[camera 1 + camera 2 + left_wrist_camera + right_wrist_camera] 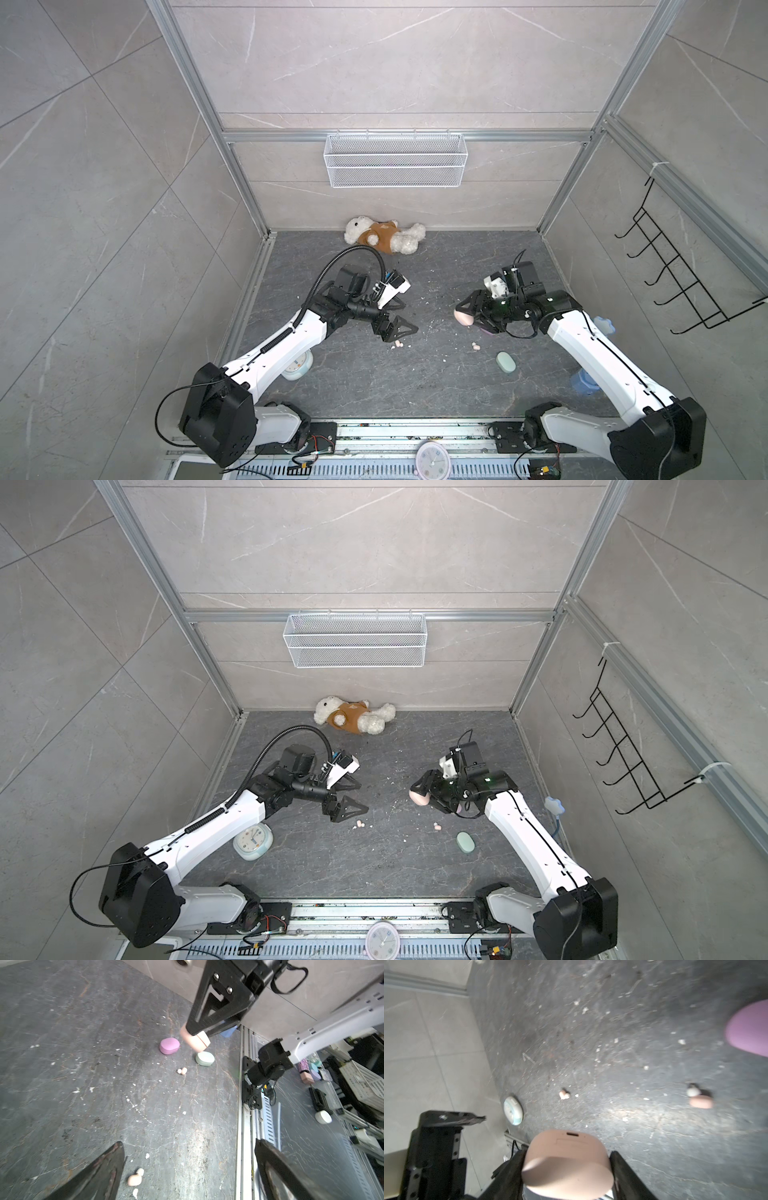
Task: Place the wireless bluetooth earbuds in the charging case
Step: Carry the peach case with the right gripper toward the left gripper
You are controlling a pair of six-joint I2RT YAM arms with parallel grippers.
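Right gripper [473, 316]: jaws clamp peach charging case [566, 1163], lifted, likely for loading. Left gripper [409, 317]: spread wide, empty; peach earbud [134, 1179] just beside its fingertips.

The table [415, 382] is dark grey with pale veins and white flecks. On the right are the peach case [566, 1163], the lilac-pink case [169, 1045] and the mint green case [505, 361]; the right earbud [474, 345] and the left earbud [399, 343] are peach. The far teddy bear [384, 239] is white in a brown top, and the near-left clock [252, 840] is pale blue.
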